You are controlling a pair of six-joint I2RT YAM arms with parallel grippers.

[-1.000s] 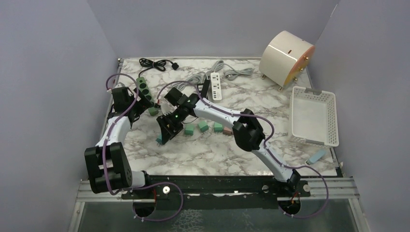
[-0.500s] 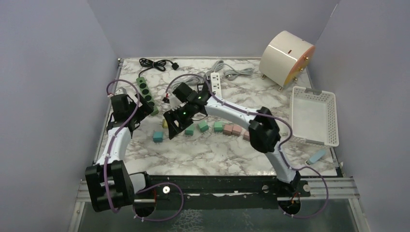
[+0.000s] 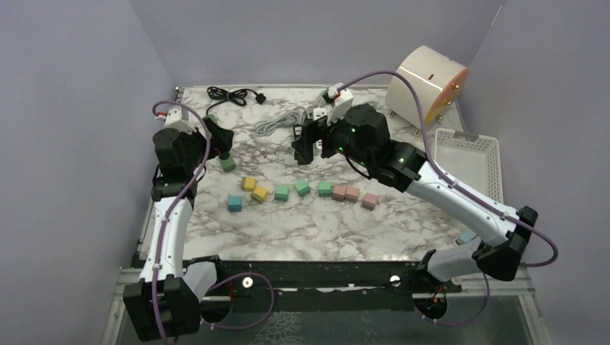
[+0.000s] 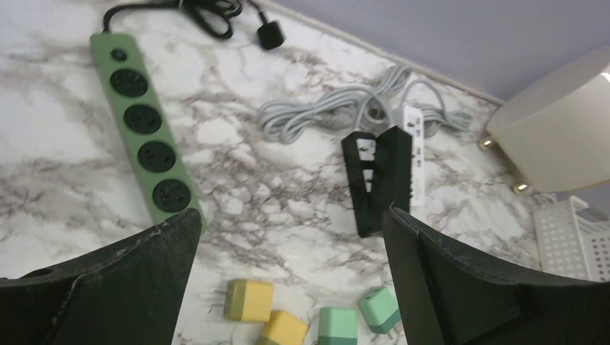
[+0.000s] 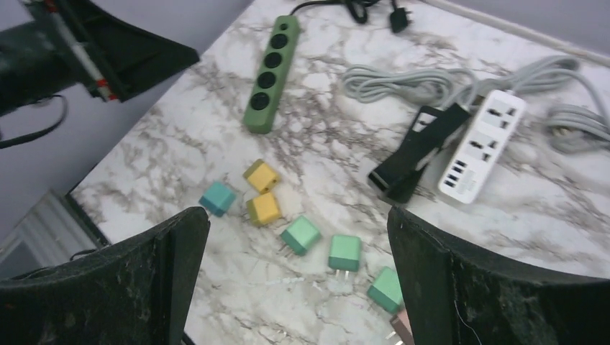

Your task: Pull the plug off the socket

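Your right gripper [image 5: 293, 213] hangs high above the table with its jaws spread wide and nothing between them. Directly beneath the fingers lie the loose plugs [image 5: 301, 235], a scattered row of teal, yellow and green cubes flat on the marble, none of them seated in anything. A little beyond the fingertips is the white power strip [image 5: 483, 144], with a black piece [image 5: 417, 147] lying against its long edge. What that piece is, and whether it is plugged in, you cannot tell from here. Farther off, toward your left, the green power strip [image 5: 267, 75] shows four sockets, all of them bare. Past it the left gripper [image 4: 291, 213] is raised too, jaws apart and empty.

Judged from this, the pulling looks done, or nearly so. Before you call it, check the white strip's sockets from the wrist view. If you must go down again, descend straight over the strip with the jaws spread, stay clear of the grey cable [image 5: 403, 83] coiled behind it, and avoid sweeping the loose cubes.
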